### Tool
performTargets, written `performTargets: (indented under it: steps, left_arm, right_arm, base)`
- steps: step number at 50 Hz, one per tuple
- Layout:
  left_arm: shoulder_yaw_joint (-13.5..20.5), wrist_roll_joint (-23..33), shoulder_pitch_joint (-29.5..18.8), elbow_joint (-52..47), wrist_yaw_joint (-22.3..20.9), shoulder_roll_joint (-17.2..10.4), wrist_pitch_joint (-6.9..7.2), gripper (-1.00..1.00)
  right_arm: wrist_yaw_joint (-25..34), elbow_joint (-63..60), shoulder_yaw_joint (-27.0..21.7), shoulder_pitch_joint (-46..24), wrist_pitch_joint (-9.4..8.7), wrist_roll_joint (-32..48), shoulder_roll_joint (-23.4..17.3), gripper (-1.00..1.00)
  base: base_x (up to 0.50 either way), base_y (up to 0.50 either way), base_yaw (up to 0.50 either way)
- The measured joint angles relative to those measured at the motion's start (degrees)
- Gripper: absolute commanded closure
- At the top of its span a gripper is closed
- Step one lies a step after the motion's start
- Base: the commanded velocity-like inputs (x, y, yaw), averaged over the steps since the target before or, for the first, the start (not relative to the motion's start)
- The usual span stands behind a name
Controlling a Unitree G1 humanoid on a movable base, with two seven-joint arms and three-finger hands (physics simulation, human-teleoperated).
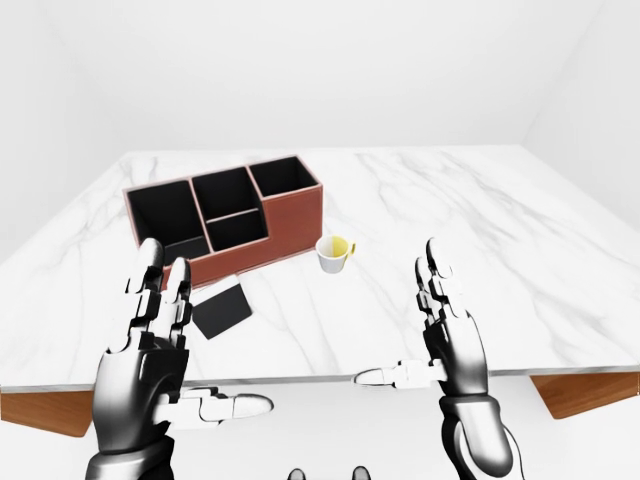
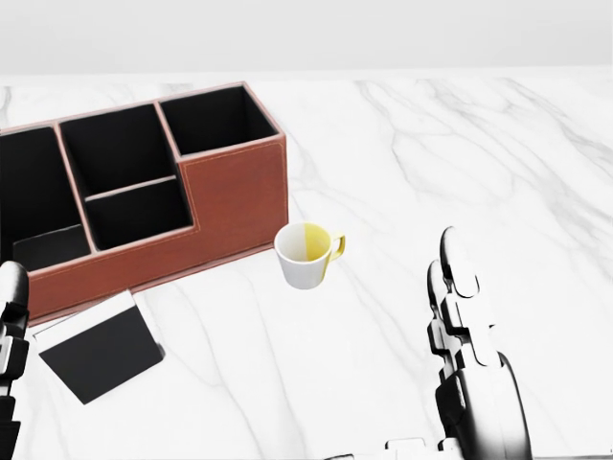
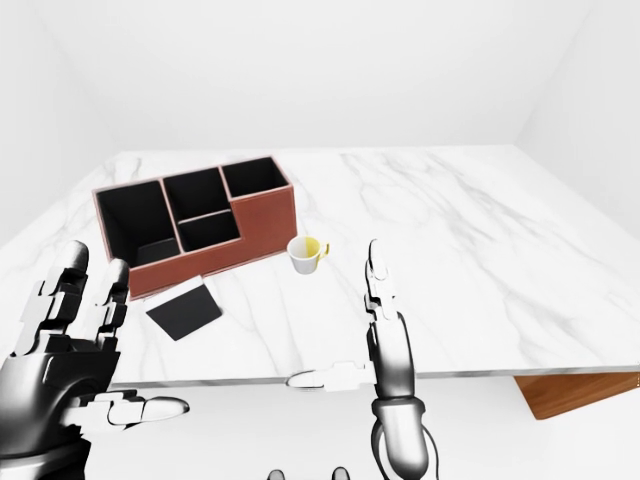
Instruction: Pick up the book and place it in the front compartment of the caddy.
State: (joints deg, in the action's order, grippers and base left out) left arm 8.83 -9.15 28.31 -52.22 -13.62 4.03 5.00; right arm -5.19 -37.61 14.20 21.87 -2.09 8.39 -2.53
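Observation:
A black book (image 2: 101,352) lies flat on the marble table (image 2: 460,163), just below the low wall of the brown caddy (image 2: 235,206) in the head view. The caddy has several black compartments. My left hand (image 1: 185,365) is open and empty, raised at the table's near edge, below and left of the book (image 1: 221,309) in the left-eye view. My right hand (image 1: 420,340) is open and empty, raised at the near edge, right of the book and below the cup.
A white cup (image 2: 306,255) with a yellow inside and yellow handle stands just right of the caddy. Brown wood (image 1: 585,392) shows under the table's near edge at both sides. White walls surround the table.

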Motion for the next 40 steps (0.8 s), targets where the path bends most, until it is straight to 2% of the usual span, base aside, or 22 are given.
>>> performTargets:
  steps: [40]
  left_arm:
    - [0.37, 0.48, -0.60, 0.24, 0.29, -0.05, 0.00, -1.00]
  right_arm:
    - [0.02, 0.04, -0.02, -0.07, 0.02, 0.24, -0.04, -1.00]
  base:
    - [0.50, -0.01, 0.00]
